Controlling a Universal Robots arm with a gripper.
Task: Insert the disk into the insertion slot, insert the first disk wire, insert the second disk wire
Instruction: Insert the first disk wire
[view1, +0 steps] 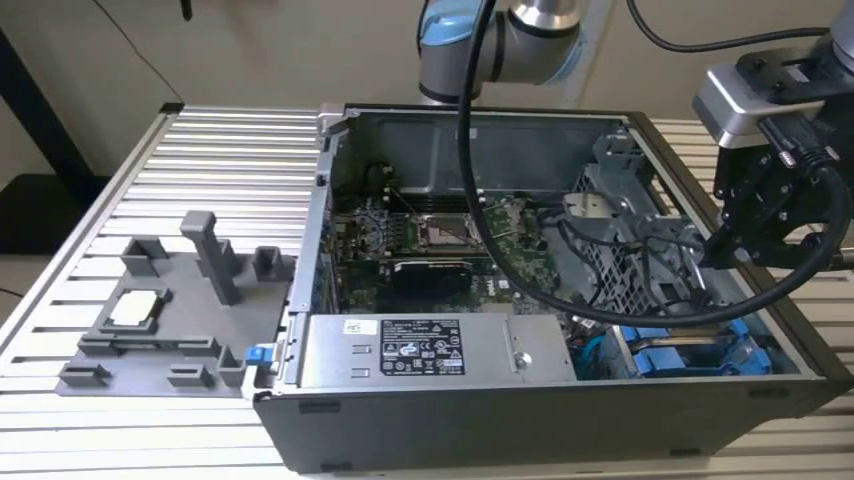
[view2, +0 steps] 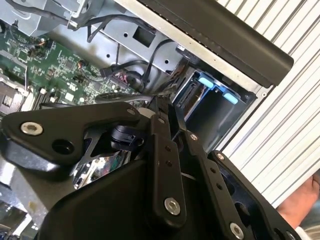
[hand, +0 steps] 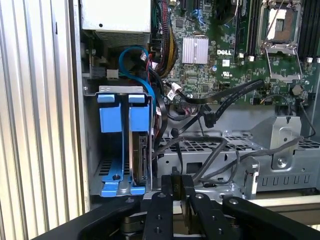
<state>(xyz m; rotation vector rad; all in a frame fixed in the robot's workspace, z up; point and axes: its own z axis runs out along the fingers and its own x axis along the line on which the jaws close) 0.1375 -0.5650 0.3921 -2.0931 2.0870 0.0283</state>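
The disk (hand: 140, 152) stands on edge in its blue frame inside the insertion slot (hand: 120, 90) of the dark drive cage. It sits at the case's front corner on the exterior view's right (view1: 674, 358). A loose black wire with a connector (hand: 209, 120) hangs just beside the cage, unplugged. My gripper (hand: 179, 181) hovers above the perforated cage wall, a short way from the disk, and is shut on a black cable connector. In the second wrist view the gripper (view2: 161, 105) points toward the bay with its blue tabs (view2: 207, 80).
A second blue-fronted carrier (hand: 110, 120) fills the bay beside the disk. Black cables (hand: 220, 150) drape over the perforated cage wall (hand: 280, 150). The motherboard (view1: 441, 240) and power supply (view1: 420, 350) fill the case. A grey fixture (view1: 174, 310) sits on the slatted table. A hand (view2: 302, 205) shows at the table's edge.
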